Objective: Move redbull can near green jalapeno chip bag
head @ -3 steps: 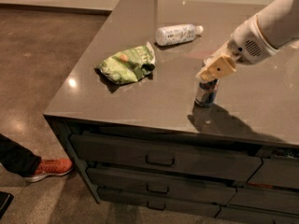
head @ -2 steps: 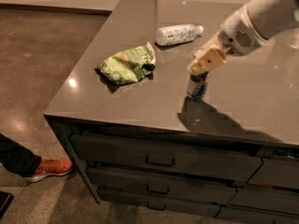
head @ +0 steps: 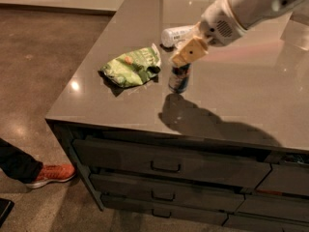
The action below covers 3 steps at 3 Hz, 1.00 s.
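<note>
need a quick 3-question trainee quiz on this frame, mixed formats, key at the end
1. True or false: the redbull can lies on its side.
2. Fill in: in the camera view, the can stands to the ___ of the green jalapeno chip bag.
3. The gripper, over the countertop, has its jaws closed on: A) the bag B) the can's top C) nothing.
Key: 1 false, it is upright. 2 right. 3 B.

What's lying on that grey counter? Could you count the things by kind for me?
Drink cans: 1, the slim blue and silver metal can, with the robot's gripper clamped on its top.
Snack bags: 1, the crumpled light-green foil chip bag.
Bottles: 1, the white plastic bottle lying on its side.
Total: 3.
</note>
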### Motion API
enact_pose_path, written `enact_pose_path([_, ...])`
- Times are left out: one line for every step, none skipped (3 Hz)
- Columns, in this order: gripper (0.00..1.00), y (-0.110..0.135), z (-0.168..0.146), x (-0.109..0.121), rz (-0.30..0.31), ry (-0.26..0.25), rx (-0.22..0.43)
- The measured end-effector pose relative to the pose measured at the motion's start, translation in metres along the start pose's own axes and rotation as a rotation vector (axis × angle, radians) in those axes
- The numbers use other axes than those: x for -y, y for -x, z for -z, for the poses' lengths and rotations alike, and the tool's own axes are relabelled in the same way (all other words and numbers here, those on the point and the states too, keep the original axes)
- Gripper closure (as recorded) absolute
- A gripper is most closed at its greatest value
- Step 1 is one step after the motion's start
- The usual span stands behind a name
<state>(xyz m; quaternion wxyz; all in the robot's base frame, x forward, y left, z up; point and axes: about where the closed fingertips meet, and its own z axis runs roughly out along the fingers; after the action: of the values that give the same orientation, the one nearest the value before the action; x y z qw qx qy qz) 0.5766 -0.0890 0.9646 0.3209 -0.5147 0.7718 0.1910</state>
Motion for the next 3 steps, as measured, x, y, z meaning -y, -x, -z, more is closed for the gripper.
enact_pose_path([1.0,0.014,-0.026,0.0,0.03,0.047,0.009])
enact_pose_path([1.0,0.024,-0.047,0.002,0.056,0.075,0.012])
enact_pose_path([0.86,0.035,-0.065,0.002,0.09,0.095,0.009])
